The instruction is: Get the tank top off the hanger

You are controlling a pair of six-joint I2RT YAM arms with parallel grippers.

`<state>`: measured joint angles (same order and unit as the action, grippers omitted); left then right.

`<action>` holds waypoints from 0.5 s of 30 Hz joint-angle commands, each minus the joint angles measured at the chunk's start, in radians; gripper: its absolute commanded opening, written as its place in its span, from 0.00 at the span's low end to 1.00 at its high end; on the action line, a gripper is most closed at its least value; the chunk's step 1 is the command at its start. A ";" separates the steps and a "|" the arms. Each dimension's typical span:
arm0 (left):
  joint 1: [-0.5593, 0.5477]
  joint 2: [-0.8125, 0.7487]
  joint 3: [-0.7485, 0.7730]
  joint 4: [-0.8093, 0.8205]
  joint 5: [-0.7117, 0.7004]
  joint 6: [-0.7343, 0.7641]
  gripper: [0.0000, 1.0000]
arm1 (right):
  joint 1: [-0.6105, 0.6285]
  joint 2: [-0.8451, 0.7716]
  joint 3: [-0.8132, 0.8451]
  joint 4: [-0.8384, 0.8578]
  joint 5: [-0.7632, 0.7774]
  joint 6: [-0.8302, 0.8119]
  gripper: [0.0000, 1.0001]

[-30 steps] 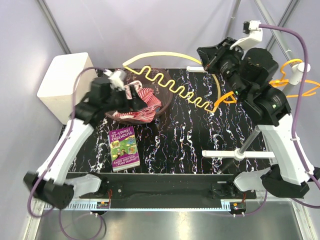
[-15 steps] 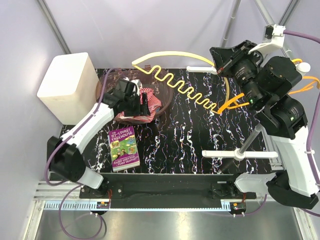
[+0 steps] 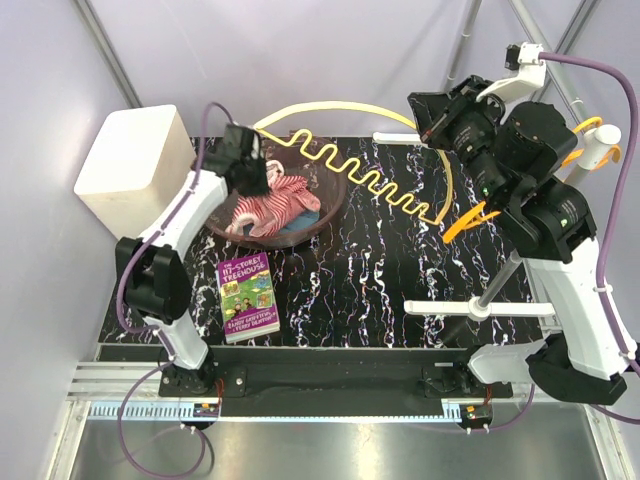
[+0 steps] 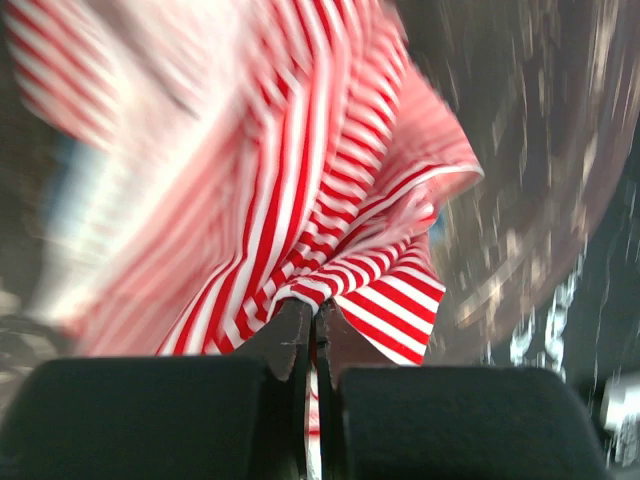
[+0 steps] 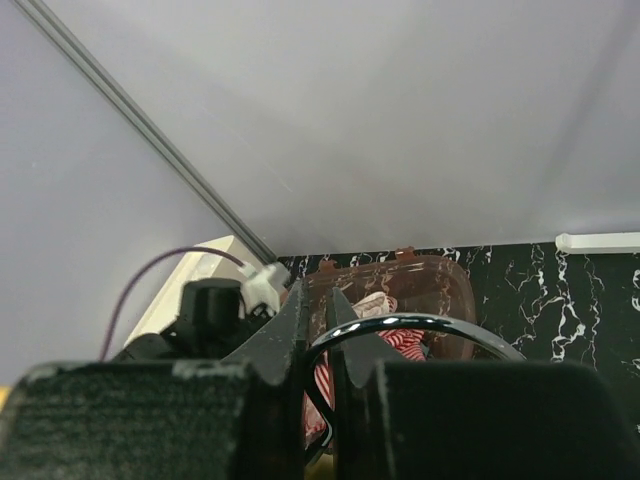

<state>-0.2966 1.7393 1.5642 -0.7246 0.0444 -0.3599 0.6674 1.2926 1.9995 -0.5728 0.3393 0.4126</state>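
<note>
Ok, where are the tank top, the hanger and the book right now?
tank top (image 3: pixel 278 207), top view, middle of the bunched striped cloth.
hanger (image 3: pixel 352 170), top view, its wavy yellow bar.
book (image 3: pixel 248 298), top view, middle of its cover.

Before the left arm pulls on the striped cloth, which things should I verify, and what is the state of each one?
1. Left gripper shut on the tank top: ok, a striped fold is pinched between its fingertips.
2. Right gripper holding the hanger side: ok, it is shut on a dark curved hook.
3. Tank top free of the yellow hanger: cannot tell. The cloth lies in the brown bowl, close to the hanger's wavy end.
4. Left wrist view sharp enough to judge the grip depth: not ok, it is blurred.
5. Book out of the way: ok, it lies apart from the bowl.
</note>
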 commanded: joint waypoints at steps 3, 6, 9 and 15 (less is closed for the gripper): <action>0.080 -0.072 0.158 0.002 -0.057 0.027 0.34 | -0.003 0.007 0.028 0.057 -0.010 -0.028 0.00; 0.080 -0.132 0.154 -0.009 0.027 0.016 0.70 | -0.003 0.010 0.002 0.053 -0.017 -0.054 0.00; 0.082 -0.234 0.128 -0.022 0.156 -0.026 0.80 | -0.003 -0.002 -0.048 0.050 -0.022 -0.100 0.00; 0.082 -0.505 0.109 0.017 0.458 -0.109 0.83 | -0.003 -0.076 -0.172 0.051 -0.227 -0.267 0.00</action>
<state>-0.2134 1.4395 1.6489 -0.7689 0.2440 -0.4118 0.6670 1.2858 1.8874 -0.5644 0.2832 0.2878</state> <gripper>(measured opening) 0.822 0.116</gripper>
